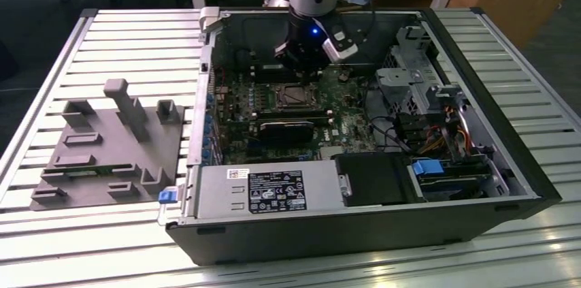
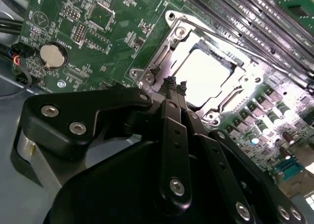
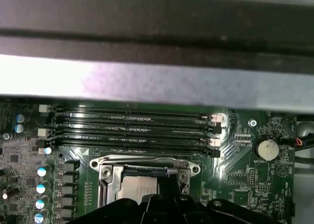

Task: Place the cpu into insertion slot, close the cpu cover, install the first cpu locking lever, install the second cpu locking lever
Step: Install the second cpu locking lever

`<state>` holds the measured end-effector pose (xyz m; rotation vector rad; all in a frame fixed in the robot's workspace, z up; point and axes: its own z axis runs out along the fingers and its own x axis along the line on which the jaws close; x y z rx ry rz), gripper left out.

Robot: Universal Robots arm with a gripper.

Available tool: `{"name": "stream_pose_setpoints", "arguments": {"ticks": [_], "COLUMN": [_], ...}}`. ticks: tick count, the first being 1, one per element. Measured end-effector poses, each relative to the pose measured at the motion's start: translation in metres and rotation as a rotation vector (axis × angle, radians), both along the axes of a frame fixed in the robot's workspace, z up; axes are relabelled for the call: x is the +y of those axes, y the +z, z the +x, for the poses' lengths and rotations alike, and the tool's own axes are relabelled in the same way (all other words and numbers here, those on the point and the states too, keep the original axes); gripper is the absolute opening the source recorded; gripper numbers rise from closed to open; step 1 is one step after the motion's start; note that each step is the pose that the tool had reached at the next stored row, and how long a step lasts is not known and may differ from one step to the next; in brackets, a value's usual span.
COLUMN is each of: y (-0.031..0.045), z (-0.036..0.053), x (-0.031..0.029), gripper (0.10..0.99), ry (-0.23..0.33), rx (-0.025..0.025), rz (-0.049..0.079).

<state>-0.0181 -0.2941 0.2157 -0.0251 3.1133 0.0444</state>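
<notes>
The cpu (image 2: 203, 76) lies pale and flat in the insertion slot (image 2: 177, 28) on the green board. The silvery cpu cover (image 2: 169, 54) lies down around it, its window showing the chip's face. My gripper (image 2: 175, 81) is shut, its black fingertips (image 2: 170, 82) pressed together at the socket's edge, beside a thin metal lever; whether they touch it I cannot tell. In the first wrist view the cpu (image 3: 136, 187) and cover (image 3: 105, 182) sit just beyond the gripper (image 3: 164, 187). In the exterior view the gripper (image 1: 304, 73) hangs just above the slot (image 1: 295, 97) inside the open computer case.
Long black memory slots (image 3: 132, 130) run beside the socket, with a coin battery (image 3: 267, 149) nearby. A black card (image 1: 286, 128) stands in front of the socket. The case walls (image 1: 207, 84), power supply (image 1: 263, 193) and drive cage (image 1: 413, 73) ring the board. A grey fixture (image 1: 109, 145) lies outside.
</notes>
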Motion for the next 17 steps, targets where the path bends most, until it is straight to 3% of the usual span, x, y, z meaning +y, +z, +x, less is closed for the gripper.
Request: {"name": "stream_pose_setpoints", "arguments": {"ticks": [6, 9, 12, 17], "y": [0.0148, 0.0158, 0.0159, 0.0158], "z": [-0.0001, -0.0001, -0.0005, -0.0016], "x": [-0.0007, -0.0018, -0.0070, -0.0220], "gripper": [0.106, 0.106, 0.106, 0.106], "ry": [0.000, 0.000, 0.000, 0.000], "rx": [0.0000, -0.0001, 0.0000, 0.0000], "rz": [0.000, 0.000, 0.000, 0.000]}}
